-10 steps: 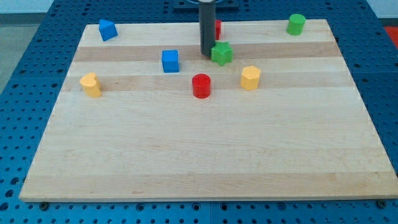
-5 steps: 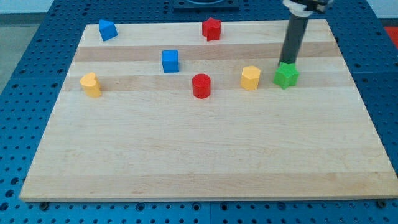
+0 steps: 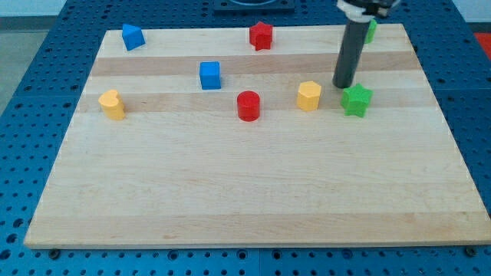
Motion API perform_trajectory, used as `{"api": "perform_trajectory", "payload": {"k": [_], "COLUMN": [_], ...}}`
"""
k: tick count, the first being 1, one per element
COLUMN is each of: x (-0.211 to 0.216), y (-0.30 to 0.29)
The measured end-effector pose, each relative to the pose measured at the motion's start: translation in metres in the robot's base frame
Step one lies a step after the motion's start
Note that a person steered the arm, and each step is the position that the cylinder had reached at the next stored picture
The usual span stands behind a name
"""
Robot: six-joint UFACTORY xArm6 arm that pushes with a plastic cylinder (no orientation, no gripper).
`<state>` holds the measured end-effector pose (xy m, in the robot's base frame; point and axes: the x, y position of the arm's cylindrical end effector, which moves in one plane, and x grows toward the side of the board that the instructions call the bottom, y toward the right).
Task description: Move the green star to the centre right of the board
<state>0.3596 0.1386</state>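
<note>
The green star (image 3: 356, 100) lies on the wooden board (image 3: 253, 192) toward the view's right, a little above mid-height. My tip (image 3: 341, 85) rests on the board just up and to the left of the star, between it and the yellow hexagonal block (image 3: 309, 96). The rod rises from the tip toward the view's top and partly hides a green cylinder (image 3: 371, 30) near the board's top right corner.
A red cylinder (image 3: 248, 106) sits left of the yellow hexagonal block. A blue cube (image 3: 209, 75), a red star (image 3: 261, 35), a blue block (image 3: 133, 37) at top left and a yellow block (image 3: 112, 104) at left also stand on the board.
The green star has slid from the board's upper middle to the right and down, then a little further. My tip has drawn back slightly to the star's upper left.
</note>
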Motion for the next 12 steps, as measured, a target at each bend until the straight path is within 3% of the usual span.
{"api": "perform_trajectory", "payload": {"k": [2,6,7,9,12], "x": [0.029,0.058,0.061,-0.005,0.038], "y": [-0.013,0.039,0.037,0.026,0.048]}}
